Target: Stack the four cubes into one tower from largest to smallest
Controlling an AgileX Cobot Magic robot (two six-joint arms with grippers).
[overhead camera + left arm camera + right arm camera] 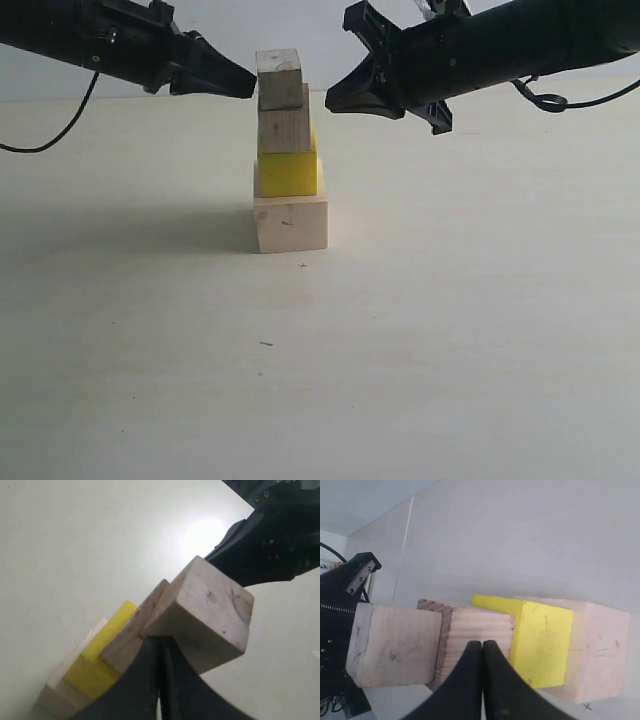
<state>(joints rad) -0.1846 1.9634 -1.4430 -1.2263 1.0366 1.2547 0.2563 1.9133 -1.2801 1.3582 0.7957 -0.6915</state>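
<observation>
Exterior view: tower [289, 150] stands upright on desk [450, 330], approx. mid-frame. Order, bottom to top: large wood cube [291, 224], yellow cube [289, 172], medium wood cube [286, 130], small wood cube [279, 80]. Each cube rests on the one below. Edges not flush: small wood cube sits shifted slightly twd. the left of this view and turned a little vs. medium wood cube.

Pos. of left claw [245, 83]: on tower's left, at height of small wood cube, tip just beside the cube face; contact cannot be confirmed. Pos. of right claw [335, 100]: on tower's right, approx. level w/ the joint between small and medium wood cubes, near but w/ a visible gap.

Left wrist view: jaws pressed together, nothing between them, tip pointing at tower.

Right wrist view: same cond., jaws closed tight, empty, tip in front of medium wood cube.

Pencil cross [303, 266] marked on desk, just in front of large wood cube.
</observation>
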